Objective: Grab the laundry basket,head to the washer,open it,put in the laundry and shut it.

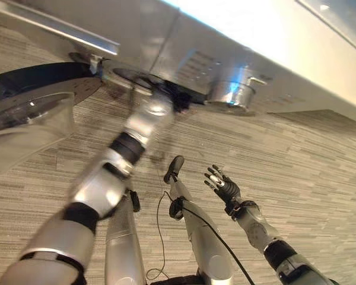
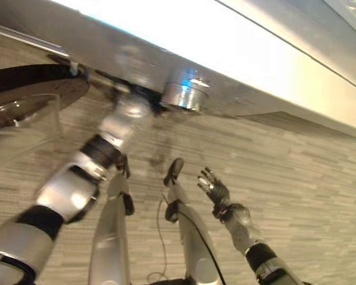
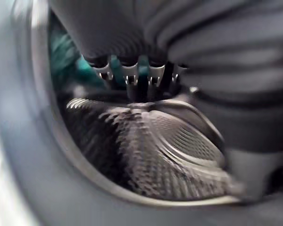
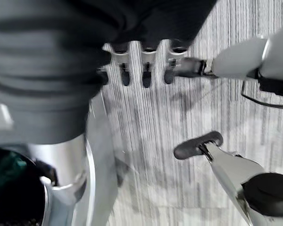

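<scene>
Striped grey floor [image 1: 296, 160]; perforated steel drum [image 3: 170, 155].

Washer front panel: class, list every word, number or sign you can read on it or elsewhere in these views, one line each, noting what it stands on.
None can be read.
Washer panel: rows of small marks beside the dial, too blurred to read.
Door, open: no print visible.
Drum: no print visible.
</scene>
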Robot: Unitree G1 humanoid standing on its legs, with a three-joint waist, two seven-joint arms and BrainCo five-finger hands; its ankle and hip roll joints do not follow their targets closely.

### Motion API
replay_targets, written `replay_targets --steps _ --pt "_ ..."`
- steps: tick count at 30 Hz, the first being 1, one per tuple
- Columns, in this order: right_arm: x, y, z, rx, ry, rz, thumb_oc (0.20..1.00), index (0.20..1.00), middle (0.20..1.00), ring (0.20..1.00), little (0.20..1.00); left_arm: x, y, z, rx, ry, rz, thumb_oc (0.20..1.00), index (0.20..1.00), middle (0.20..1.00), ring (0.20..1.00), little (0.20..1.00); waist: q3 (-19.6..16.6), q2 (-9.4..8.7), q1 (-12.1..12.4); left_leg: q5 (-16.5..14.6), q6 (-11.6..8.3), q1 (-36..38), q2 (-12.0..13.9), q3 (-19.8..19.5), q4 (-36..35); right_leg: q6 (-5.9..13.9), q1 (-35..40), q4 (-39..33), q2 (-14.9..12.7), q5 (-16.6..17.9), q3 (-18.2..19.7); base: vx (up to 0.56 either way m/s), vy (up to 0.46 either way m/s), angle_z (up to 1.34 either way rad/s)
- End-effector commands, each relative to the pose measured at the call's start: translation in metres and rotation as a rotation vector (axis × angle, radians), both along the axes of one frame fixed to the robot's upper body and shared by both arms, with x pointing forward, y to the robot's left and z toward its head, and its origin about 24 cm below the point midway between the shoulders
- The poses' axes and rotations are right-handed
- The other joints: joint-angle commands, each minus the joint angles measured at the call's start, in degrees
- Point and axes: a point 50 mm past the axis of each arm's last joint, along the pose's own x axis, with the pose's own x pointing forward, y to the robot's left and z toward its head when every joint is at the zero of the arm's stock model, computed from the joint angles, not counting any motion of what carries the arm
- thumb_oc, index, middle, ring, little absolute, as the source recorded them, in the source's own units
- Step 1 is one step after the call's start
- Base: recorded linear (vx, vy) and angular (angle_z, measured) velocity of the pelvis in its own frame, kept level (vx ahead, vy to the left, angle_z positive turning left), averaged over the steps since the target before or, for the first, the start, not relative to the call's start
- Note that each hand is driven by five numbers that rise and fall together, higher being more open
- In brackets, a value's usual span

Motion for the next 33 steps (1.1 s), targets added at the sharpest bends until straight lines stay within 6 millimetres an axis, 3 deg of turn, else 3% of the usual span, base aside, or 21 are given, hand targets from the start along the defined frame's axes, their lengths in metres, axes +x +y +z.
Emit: replay_targets --steps 1,8,14,19,20,21,22,26,27,29,30,31,33 --pt "0.001 -0.030 0.013 -0.010 -0.043 -0.071 1.000 1.000 1.000 1.000 1.000 -0.013 -0.040 -0.010 0.281 -0.093 -0.088 1.000 1.000 1.000 1.000 1.000 1.2 1.24 -0.3 1.4 -1.86 5.1 -0.1 1.2 -8.0 5.32 3.5 10.4 -1.5 -9.8 0.3 -0.03 0.022 0.00" --pt "-0.004 -0.038 0.006 -0.034 -0.012 -0.098 1.000 1.000 1.000 1.000 1.000 -0.009 -0.028 -0.030 0.439 -0.093 -0.063 1.000 1.000 1.000 1.000 1.000 1.2 2.25 -0.2 1.9 -2.10 6.3 0.2 1.5 -7.8 4.98 4.1 10.8 -1.9 -10.1 0.8 -0.02 -0.005 -0.02" --pt "-0.014 -0.047 -0.006 -0.069 0.035 -0.101 1.000 1.000 1.000 1.000 1.000 -0.010 -0.016 -0.042 0.458 -0.082 -0.054 1.000 1.000 1.000 1.000 1.000 1.2 2.79 0.4 3.2 -2.68 8.0 0.9 1.4 -9.0 4.60 5.4 11.1 -1.5 -10.7 0.3 -0.04 -0.048 0.00" --pt "-0.020 -0.047 -0.016 -0.086 0.073 -0.104 1.000 1.000 1.000 1.000 1.000 -0.014 0.003 -0.076 0.514 -0.021 -0.039 1.000 1.000 1.000 1.000 1.000 1.2 3.43 1.5 4.0 -3.24 9.9 1.7 1.2 -9.3 3.98 7.6 11.6 -0.9 -11.6 -0.4 -0.04 -0.062 0.02" --pt "-0.021 -0.046 -0.018 -0.091 0.079 -0.102 1.000 1.000 1.000 1.000 1.000 -0.016 0.008 -0.088 0.523 0.005 -0.040 1.000 1.000 1.000 1.000 1.000 1.2 3.59 1.7 4.0 -3.39 10.4 1.9 1.2 -9.0 3.69 8.2 11.9 -0.7 -12.0 -0.4 -0.06 -0.155 0.05" --pt "-0.028 -0.045 -0.030 -0.123 0.123 -0.103 1.000 1.000 1.000 1.000 1.000 -0.027 0.029 -0.136 0.598 0.124 -0.032 1.000 1.000 1.000 1.000 1.000 1.2 4.18 2.8 3.9 -3.72 12.5 2.6 0.8 -7.4 2.37 11.0 12.6 -0.1 -13.4 -0.3 -0.05 -0.135 0.04" --pt "-0.029 -0.045 -0.030 -0.123 0.125 -0.102 1.000 1.000 1.000 1.000 1.000 -0.027 0.029 -0.137 0.600 0.125 -0.032 1.000 1.000 1.000 1.000 1.000 1.2 4.11 2.8 3.8 -3.76 12.7 2.7 0.8 -7.4 2.35 11.2 12.5 -0.1 -13.4 -0.3 -0.05 -0.132 0.06" --pt "-0.045 -0.053 -0.053 -0.232 0.234 -0.121 1.000 1.000 1.000 1.000 1.000 -0.054 0.070 -0.211 0.735 0.330 -0.009 1.000 1.000 1.000 1.000 1.000 -0.1 5.19 4.6 4.2 -4.43 17.0 3.5 0.9 -6.1 0.86 16.2 12.8 1.1 -15.0 0.4 0.00 -0.085 0.12" --pt "-0.045 -0.053 -0.054 -0.232 0.235 -0.120 1.000 1.000 1.000 1.000 1.000 -0.055 0.070 -0.212 0.736 0.331 -0.009 1.000 1.000 1.000 1.000 1.000 -0.1 5.15 4.6 4.2 -4.47 17.2 3.6 0.9 -6.1 0.83 16.4 12.7 1.1 -15.0 0.4 0.02 -0.070 0.00" --pt "-0.059 -0.057 -0.068 -0.309 0.300 -0.102 1.000 1.000 1.000 1.000 1.000 -0.082 0.094 -0.254 0.741 0.491 0.009 1.000 1.000 1.000 1.000 1.000 -1.8 6.21 5.8 4.8 -4.84 19.3 4.0 0.9 -6.1 0.26 19.3 12.1 1.7 -15.6 0.7 0.04 -0.104 -0.03" --pt "-0.080 -0.070 -0.086 -0.426 0.407 -0.085 1.000 1.000 1.000 1.000 1.000 -0.133 0.138 -0.310 0.739 0.746 0.099 1.000 1.000 1.000 1.000 1.000 -4.8 8.42 7.7 5.8 -5.32 22.2 4.8 0.5 -5.8 -0.90 22.8 11.2 2.5 -16.7 1.1 0.05 -0.110 -0.07" --pt "-0.081 -0.070 -0.086 -0.427 0.409 -0.083 1.000 1.000 1.000 1.000 1.000 -0.134 0.138 -0.310 0.739 0.748 0.098 1.000 1.000 1.000 1.000 1.000 -4.9 8.42 7.7 5.8 -5.36 22.3 4.8 0.5 -5.9 -0.92 22.9 11.1 2.5 -16.6 1.2 0.04 -0.120 -0.12" --pt "-0.093 -0.077 -0.096 -0.479 0.483 -0.093 1.000 1.000 1.000 1.000 1.000 -0.174 0.166 -0.340 0.708 0.931 0.182 1.000 1.000 1.000 1.000 1.000 -7.4 9.83 9.1 6.8 -5.72 24.0 5.3 0.0 -6.2 -1.44 24.9 10.9 2.9 -17.6 1.1 0.04 -0.057 0.11"
